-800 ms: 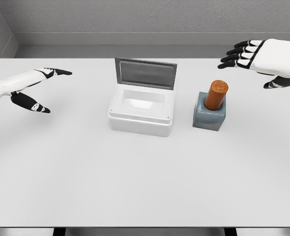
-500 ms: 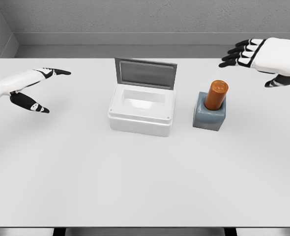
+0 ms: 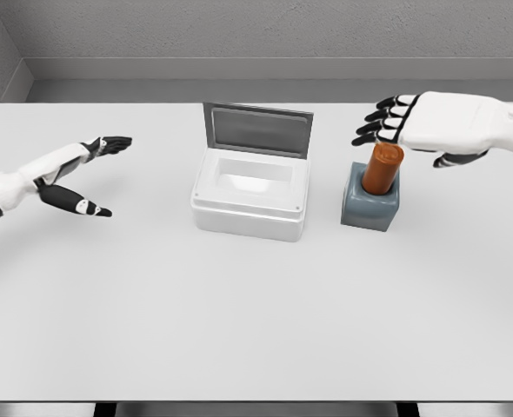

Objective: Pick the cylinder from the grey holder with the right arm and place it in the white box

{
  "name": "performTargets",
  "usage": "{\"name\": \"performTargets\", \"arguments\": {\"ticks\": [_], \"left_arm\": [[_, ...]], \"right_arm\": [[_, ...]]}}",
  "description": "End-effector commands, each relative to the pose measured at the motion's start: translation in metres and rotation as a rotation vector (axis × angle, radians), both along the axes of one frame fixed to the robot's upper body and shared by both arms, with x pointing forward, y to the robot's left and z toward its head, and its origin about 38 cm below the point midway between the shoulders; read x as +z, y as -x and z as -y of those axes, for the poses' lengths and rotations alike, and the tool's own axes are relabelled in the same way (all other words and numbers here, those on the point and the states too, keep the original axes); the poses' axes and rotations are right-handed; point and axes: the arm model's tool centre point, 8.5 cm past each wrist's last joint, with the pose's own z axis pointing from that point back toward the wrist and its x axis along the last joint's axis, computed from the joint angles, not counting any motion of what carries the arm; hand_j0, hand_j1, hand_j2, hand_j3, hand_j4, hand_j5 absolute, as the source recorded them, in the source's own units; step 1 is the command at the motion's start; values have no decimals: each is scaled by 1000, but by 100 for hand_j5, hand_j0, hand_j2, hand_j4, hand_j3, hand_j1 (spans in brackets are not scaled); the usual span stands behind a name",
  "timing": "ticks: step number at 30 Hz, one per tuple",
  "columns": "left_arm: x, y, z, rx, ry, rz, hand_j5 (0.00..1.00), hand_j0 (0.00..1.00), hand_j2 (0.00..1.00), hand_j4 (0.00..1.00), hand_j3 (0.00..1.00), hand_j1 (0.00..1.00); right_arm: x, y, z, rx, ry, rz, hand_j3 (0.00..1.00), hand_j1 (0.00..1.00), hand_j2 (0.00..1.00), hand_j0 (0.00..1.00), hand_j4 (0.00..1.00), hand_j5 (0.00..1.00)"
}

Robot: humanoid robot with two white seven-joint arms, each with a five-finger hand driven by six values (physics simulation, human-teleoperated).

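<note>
An orange cylinder (image 3: 383, 168) stands upright, leaning slightly, in a grey holder (image 3: 369, 201) right of the middle of the table. The white box (image 3: 250, 193) sits left of it with its grey lid (image 3: 256, 129) raised at the back. My right hand (image 3: 413, 130) hovers just above and behind the cylinder's top, fingers spread, holding nothing, its thumb to the cylinder's right. My left hand (image 3: 87, 174) floats open over the table's left side, far from the box.
The white table (image 3: 239, 313) stretches wide in front of the box and holder. A grey wall runs along the table's far edge.
My right hand has moved left and down, from the far right edge to just above the cylinder. The left hand has shifted slightly right and lower.
</note>
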Motion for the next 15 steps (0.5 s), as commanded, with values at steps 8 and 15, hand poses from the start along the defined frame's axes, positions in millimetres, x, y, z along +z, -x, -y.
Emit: {"name": "performTargets", "arguments": {"ticks": [8, 15], "left_arm": [[-8, 2, 2, 21, 75, -42, 100, 100, 100, 100, 100, 100], [-2, -1, -2, 32, 79, -32, 100, 100, 100, 100, 100, 100]], "right_arm": [[-25, -9, -4, -14, 25, -47, 100, 100, 100, 100, 100, 100], [-36, -14, -8, -17, 29, -66, 100, 100, 100, 100, 100, 100]]}}
